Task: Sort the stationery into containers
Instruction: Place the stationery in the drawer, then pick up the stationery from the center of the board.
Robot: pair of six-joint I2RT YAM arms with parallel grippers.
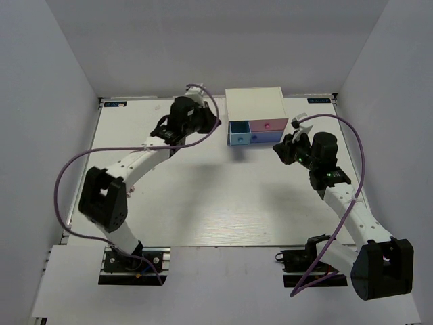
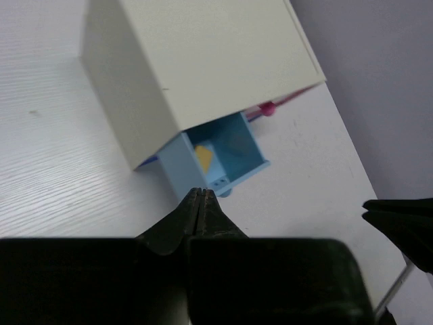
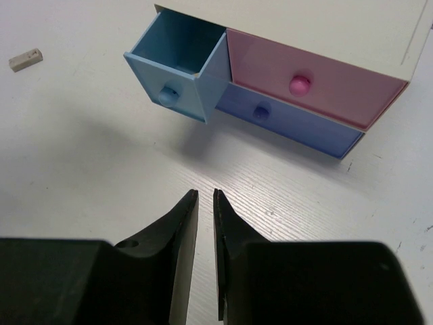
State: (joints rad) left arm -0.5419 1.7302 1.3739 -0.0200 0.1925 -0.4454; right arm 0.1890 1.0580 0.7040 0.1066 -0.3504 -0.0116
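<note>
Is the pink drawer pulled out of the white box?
No, the pink drawer sits closed; only the small blue drawer is pulled out.

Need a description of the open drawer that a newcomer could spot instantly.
Find the white box at the middle of the far edge of the table. Its front holds three drawers: a pink drawer, a wide blue-purple drawer below, and the small light-blue drawer left of the pink one. Only the light-blue one is pulled well out, its inside showing.
</note>
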